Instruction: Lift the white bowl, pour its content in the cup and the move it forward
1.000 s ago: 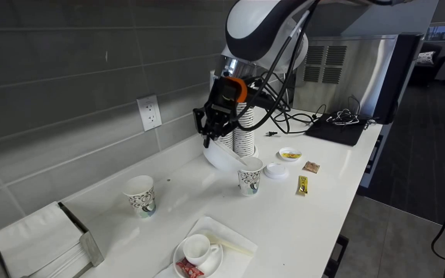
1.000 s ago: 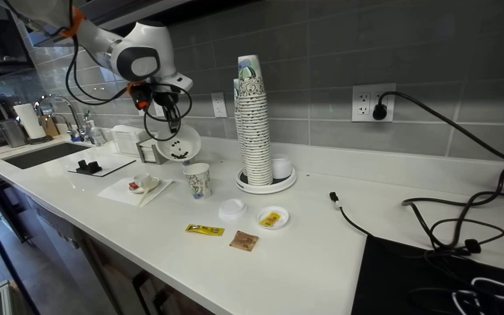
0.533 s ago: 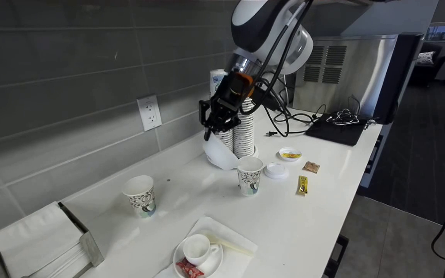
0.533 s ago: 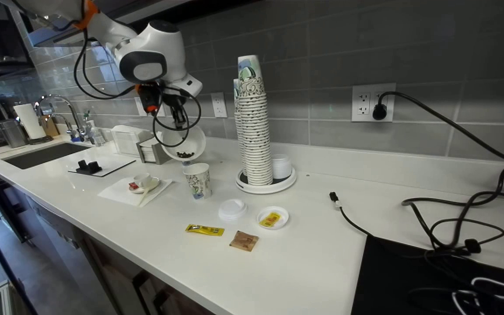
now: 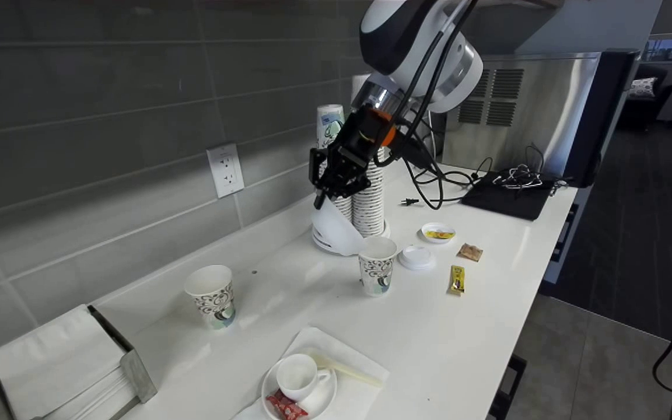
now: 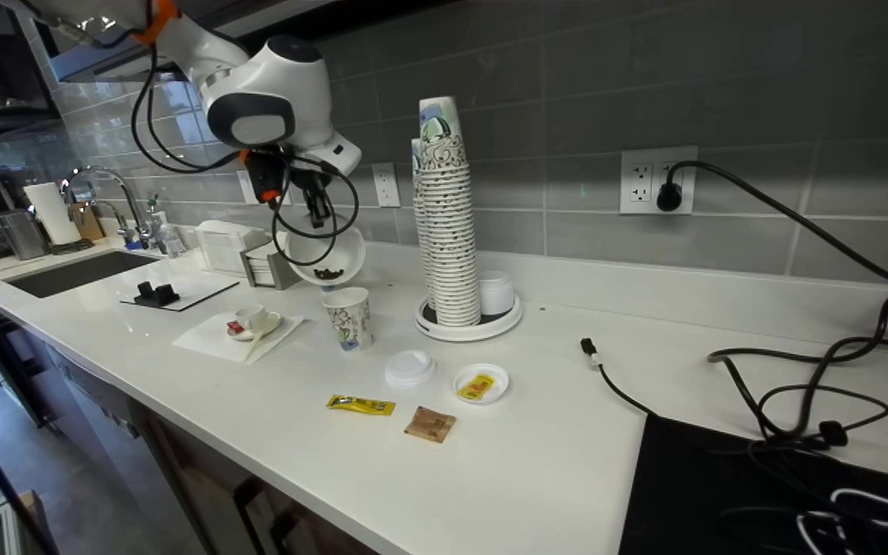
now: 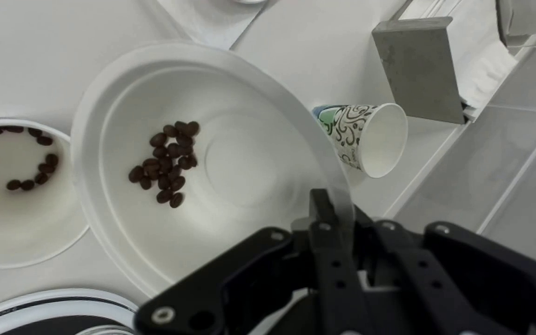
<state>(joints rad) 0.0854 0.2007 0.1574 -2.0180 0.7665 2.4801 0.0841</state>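
Black fingers (image 7: 335,263) pinch the round white bowl (image 7: 242,158), tipped toward the swirly white paper cup (image 5: 378,268) nearer the bench's front edge (image 5: 505,350).

Straight to a smooth, soft-sheen finish on the round, shallow, white plastic-looking bowl (image 7: 249,109) — and a dull gloss on the oval, dark-brown coffee beans (image 7: 168,160). Across to smooth printed paper on the tapered, scroll-patterned white cup (image 5: 377,272). Now low-sheen black on the jointed gripper (image 7: 342,214). Over to polished gloss along the white countertop (image 5: 429,350) — dull grey metal on the boxy napkin holder (image 7: 417,70), soft matt paper in folded white napkins (image 5: 56,356).
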